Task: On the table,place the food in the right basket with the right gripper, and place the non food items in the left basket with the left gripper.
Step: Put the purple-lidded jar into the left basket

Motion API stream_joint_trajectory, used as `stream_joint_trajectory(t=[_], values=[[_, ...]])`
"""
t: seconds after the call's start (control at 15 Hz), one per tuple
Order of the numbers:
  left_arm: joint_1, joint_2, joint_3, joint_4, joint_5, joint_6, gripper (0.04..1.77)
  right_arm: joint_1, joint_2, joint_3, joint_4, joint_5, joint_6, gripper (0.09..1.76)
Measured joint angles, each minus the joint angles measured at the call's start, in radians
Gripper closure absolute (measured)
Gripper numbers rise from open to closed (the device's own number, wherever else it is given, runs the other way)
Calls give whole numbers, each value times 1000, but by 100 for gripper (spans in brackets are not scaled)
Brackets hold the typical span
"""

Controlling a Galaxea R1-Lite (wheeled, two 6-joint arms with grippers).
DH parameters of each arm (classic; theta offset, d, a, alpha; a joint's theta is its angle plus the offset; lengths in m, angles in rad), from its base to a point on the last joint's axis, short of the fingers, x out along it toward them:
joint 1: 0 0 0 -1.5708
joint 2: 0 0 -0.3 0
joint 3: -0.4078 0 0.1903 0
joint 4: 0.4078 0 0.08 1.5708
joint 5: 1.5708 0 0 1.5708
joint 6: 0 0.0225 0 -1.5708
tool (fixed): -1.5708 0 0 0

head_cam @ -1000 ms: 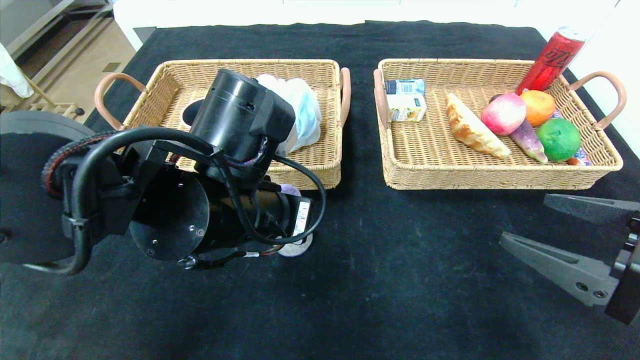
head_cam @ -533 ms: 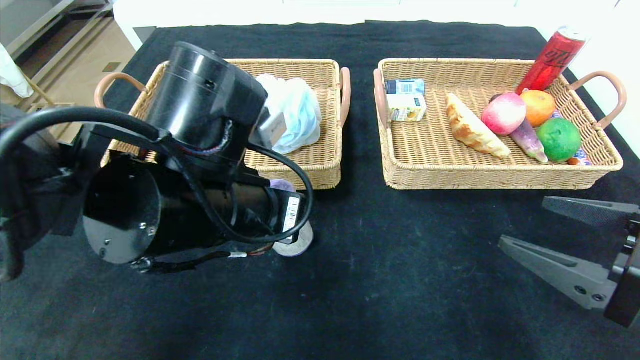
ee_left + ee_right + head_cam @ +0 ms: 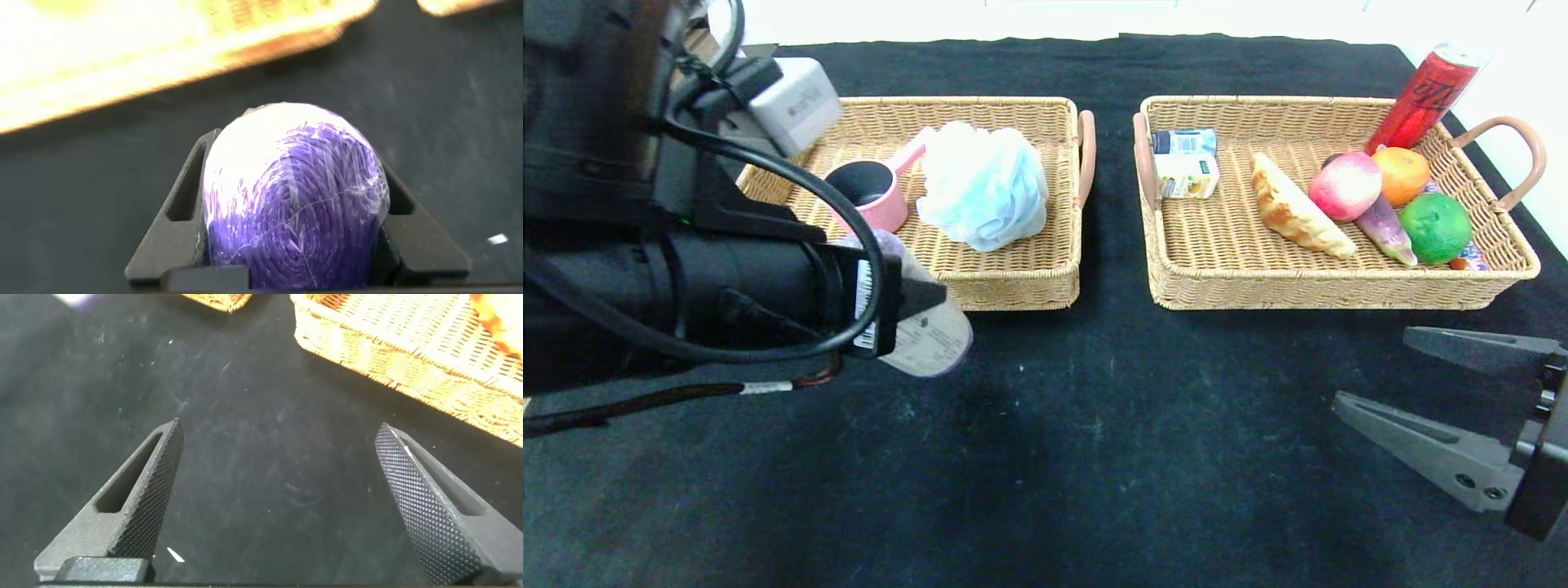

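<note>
My left gripper [image 3: 290,245] has its fingers clamped on a wrapped ball of purple yarn with a printed label [image 3: 923,336], holding it above the black tablecloth [image 3: 1094,441], just in front of the left wicker basket [image 3: 1013,282]. That basket holds a pink cup [image 3: 870,192] and a pale blue mesh bath sponge [image 3: 984,184]. My right gripper [image 3: 278,498] hangs with fingers spread wide and nothing between them, near the front of the right wicker basket [image 3: 1339,292], which holds the food.
</note>
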Motion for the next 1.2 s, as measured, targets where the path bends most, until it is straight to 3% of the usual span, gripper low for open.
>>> stream_joint_trajectory(t=[0.47,0.93,1.2], values=[[226,-49,-48,-28,-29,114,89,6,2,2,-1,-1,0,14],[419,43,-66,-230,-30,210,89,4,10,4,-1,-3,0,14],[494,113,-85,-300,-26,245,89,2,12,3,-1,-3,2,14]])
